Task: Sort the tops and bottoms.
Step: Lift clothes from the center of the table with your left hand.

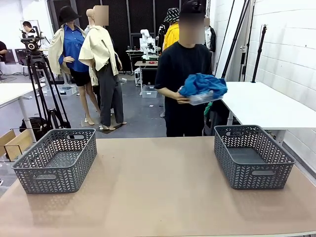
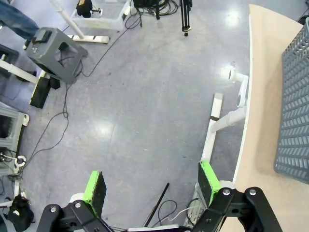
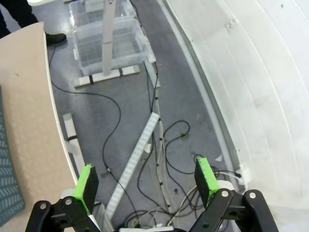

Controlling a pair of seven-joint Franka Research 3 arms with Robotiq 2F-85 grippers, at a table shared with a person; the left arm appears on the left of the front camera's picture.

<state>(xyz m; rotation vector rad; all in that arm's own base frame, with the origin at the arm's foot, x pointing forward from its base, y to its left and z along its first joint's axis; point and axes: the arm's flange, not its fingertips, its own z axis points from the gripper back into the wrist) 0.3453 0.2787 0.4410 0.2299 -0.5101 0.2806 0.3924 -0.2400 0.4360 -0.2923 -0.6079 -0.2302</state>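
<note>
A person in black at the far side of the table holds a bundle of blue cloth garments [image 1: 202, 85] against the chest, with a small white plastic basket under it. Which are tops and which are bottoms I cannot tell. Two grey plastic baskets stand on the tan table, one at the left [image 1: 57, 160] and one at the right [image 1: 252, 156], both holding nothing. My left gripper [image 2: 152, 185] hangs open over the floor beside the table's edge. My right gripper [image 3: 147, 179] is also open, over floor and cables off the table's other side.
The table top [image 1: 158, 187] between the baskets is bare. A camera tripod [image 1: 42, 84] stands at the back left. A white table [image 1: 269, 106] stands behind the right basket. In the left wrist view a basket wall [image 2: 294, 111] shows at the right.
</note>
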